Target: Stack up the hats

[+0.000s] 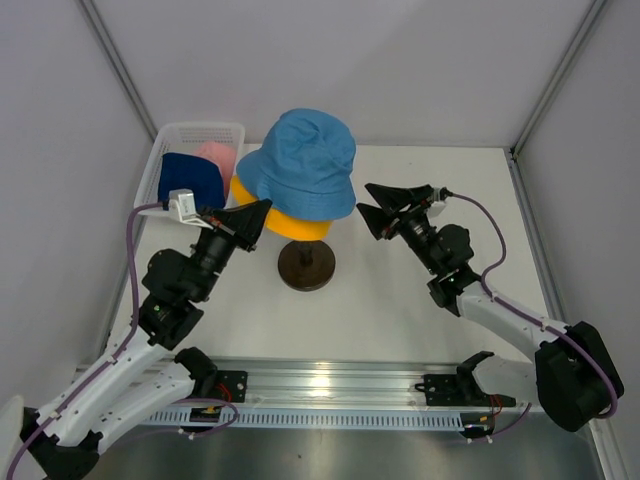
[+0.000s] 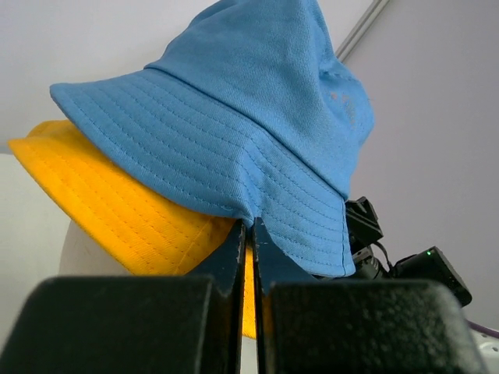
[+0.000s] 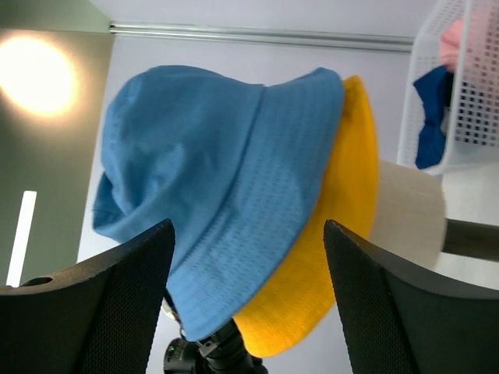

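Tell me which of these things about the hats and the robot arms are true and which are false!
1. The light blue hat sits on top of the yellow hat. True.
2. The pink hat is at the top of the stack. False: it lies in the white basket.
3. The right gripper is open. True.
4. The dark navy hat is held in the right gripper. False: it lies in the basket beside the pink hat.
5. The left gripper is wide open. False: its fingers are closed together.
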Robot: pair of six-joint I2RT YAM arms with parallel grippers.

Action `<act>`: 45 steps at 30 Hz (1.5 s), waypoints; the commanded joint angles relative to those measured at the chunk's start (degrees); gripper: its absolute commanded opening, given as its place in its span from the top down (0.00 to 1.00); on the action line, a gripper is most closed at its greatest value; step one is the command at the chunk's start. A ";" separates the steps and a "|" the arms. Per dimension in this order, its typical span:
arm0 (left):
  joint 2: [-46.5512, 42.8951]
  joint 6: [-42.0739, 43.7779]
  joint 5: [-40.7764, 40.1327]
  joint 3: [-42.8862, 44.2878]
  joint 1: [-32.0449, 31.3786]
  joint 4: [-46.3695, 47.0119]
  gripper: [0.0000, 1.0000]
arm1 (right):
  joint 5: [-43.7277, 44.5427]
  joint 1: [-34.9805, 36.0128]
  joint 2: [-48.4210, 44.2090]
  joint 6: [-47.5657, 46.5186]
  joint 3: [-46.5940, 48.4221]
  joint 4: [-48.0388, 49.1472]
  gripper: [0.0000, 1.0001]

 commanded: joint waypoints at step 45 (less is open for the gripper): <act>-5.85 1.82 -16.25 1.58 -0.19 -21.57 0.99 | 6.87 5.38 -2.44 -11.28 -0.60 -1.12 1.00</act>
